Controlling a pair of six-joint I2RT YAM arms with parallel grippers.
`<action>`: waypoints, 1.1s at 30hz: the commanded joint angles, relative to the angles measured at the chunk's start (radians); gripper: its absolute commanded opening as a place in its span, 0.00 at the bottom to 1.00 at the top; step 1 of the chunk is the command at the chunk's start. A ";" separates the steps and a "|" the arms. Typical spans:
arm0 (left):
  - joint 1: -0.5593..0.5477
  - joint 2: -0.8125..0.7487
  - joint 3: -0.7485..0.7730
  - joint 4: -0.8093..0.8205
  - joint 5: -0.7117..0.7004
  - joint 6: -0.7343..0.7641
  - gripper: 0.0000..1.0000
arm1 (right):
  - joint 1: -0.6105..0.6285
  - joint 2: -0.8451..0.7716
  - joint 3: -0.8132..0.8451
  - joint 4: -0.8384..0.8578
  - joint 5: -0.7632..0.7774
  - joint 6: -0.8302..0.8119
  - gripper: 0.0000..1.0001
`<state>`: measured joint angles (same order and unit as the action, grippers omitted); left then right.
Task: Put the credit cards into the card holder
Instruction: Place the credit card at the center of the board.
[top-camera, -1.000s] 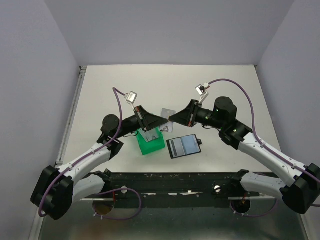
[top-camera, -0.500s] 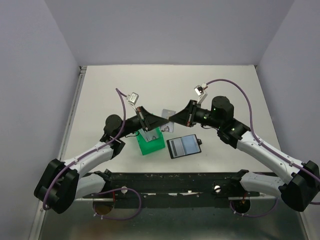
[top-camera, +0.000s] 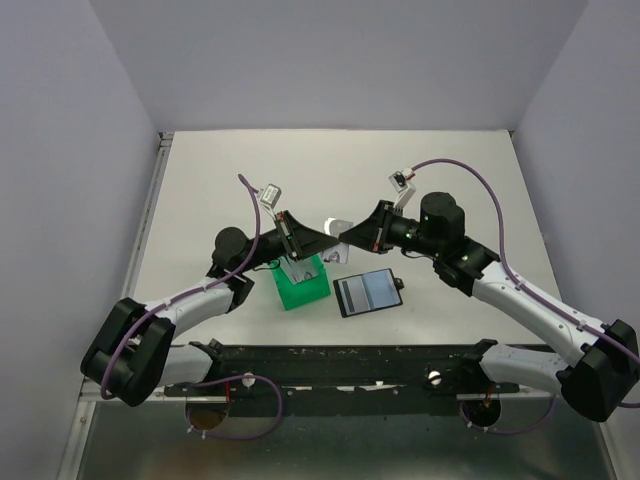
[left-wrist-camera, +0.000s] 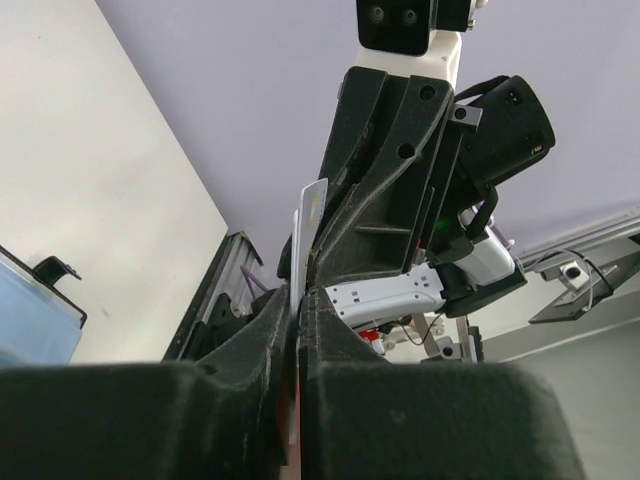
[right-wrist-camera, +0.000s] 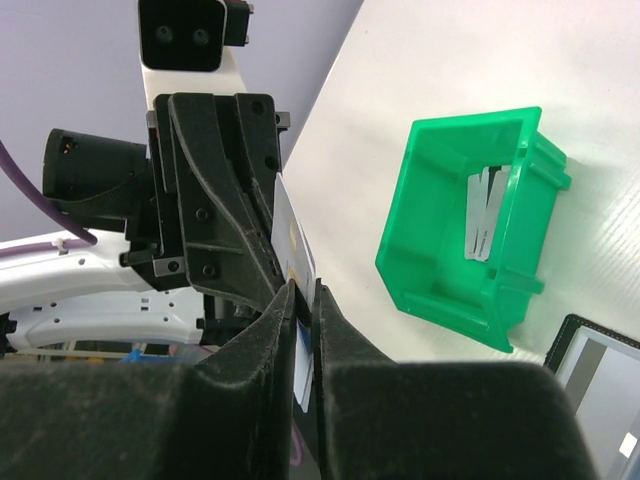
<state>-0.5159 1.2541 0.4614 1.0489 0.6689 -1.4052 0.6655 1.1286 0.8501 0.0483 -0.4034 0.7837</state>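
Note:
One silvery credit card (top-camera: 335, 224) hangs in the air between both arms. My right gripper (top-camera: 346, 236) is shut on it; in the right wrist view the card (right-wrist-camera: 296, 236) stands edge-on between the fingertips of that gripper (right-wrist-camera: 303, 290). My left gripper (top-camera: 321, 238) holds the opposite end, its jaws close around the thin card (left-wrist-camera: 312, 212) at the tips of the gripper (left-wrist-camera: 297, 300). The black card holder (top-camera: 368, 292) lies open and flat on the table below, right of the bin. More credit cards (right-wrist-camera: 482, 215) stand inside the bin.
A green plastic bin (top-camera: 303, 284) sits on the white table under my left gripper, left of the card holder. It shows in the right wrist view too, as the bin (right-wrist-camera: 440, 280). Grey walls enclose the table on three sides.
Both grippers have stayed together at the card. The left arm has drawn in slightly, its gripper now a little lower. The right gripper's fingers have closed on the card.

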 joint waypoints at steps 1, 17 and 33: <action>0.002 -0.019 0.010 0.117 0.040 -0.009 0.17 | 0.000 0.017 0.001 -0.087 0.037 -0.037 0.18; 0.008 -0.044 -0.003 0.105 0.031 -0.009 0.19 | -0.006 -0.021 -0.019 -0.093 0.049 -0.032 0.19; 0.017 -0.055 -0.004 0.097 0.038 -0.009 0.19 | -0.015 -0.052 -0.034 -0.111 0.057 -0.034 0.18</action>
<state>-0.5053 1.2324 0.4553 1.0660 0.6857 -1.4075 0.6636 1.0878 0.8444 0.0013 -0.3962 0.7834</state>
